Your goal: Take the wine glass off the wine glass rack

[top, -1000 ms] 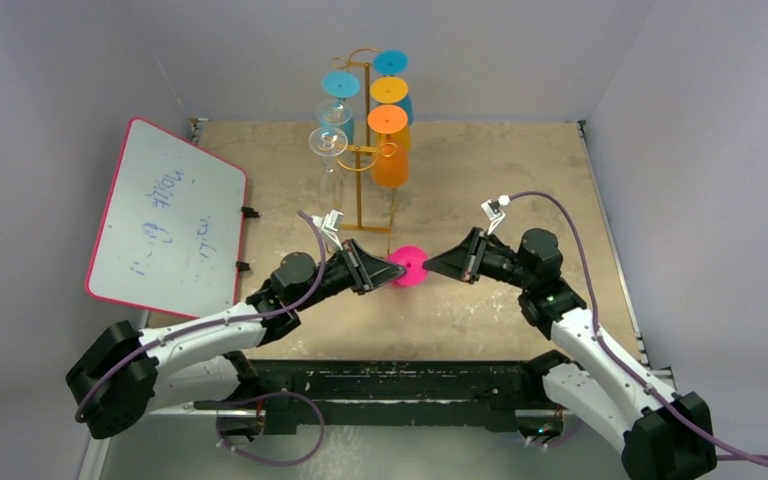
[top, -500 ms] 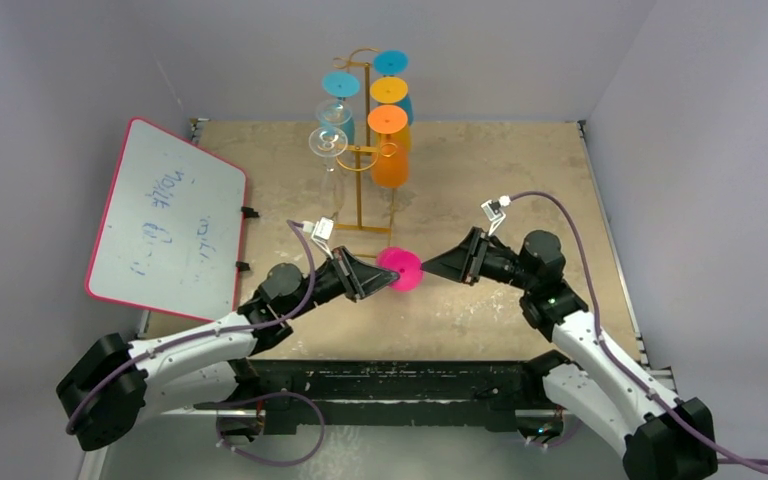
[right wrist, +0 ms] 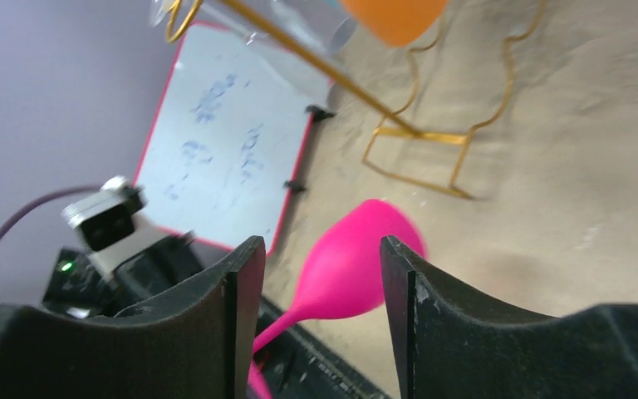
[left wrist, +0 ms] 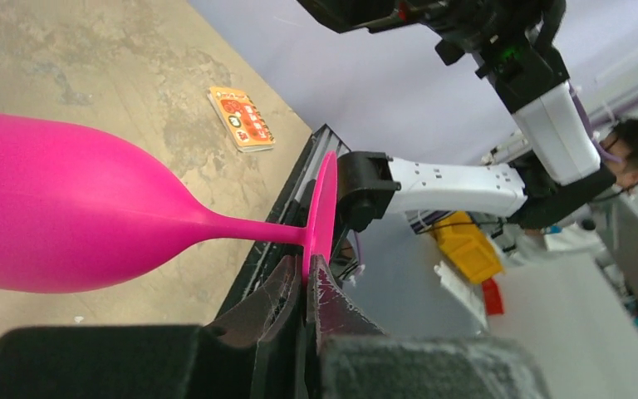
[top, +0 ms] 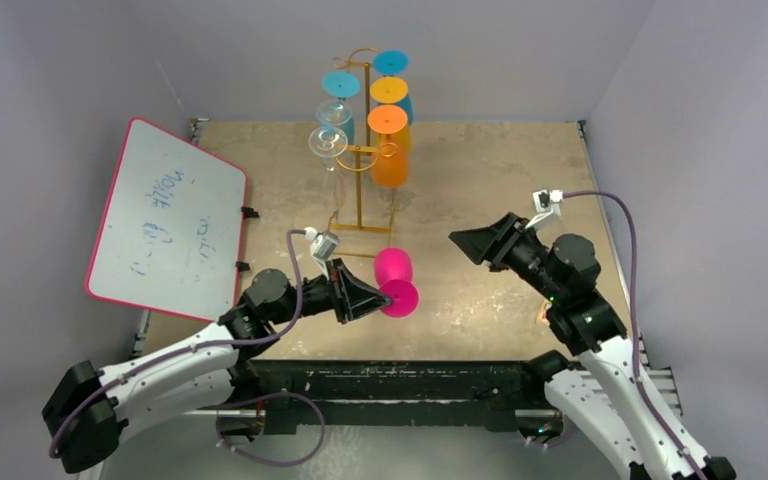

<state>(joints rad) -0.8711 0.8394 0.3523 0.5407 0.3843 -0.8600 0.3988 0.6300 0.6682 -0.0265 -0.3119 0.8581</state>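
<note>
The left gripper [top: 379,298] is clamping the pink wine glass [top: 394,268] by its foot, bowl sideways ahead of its tips, apparently to carry it clear of the rack [top: 364,150], while the right gripper [top: 457,240] is hanging open, empty.

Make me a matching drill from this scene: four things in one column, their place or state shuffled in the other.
1. pink glass
2. right gripper
3. whiteboard
4. orange glass

A. hangs upside down on the gold rack
B. pinched by its foot in the left gripper
C. open, holding nothing
D. at the left side of the table

Pairs: 1-B, 2-C, 3-D, 4-A
</note>
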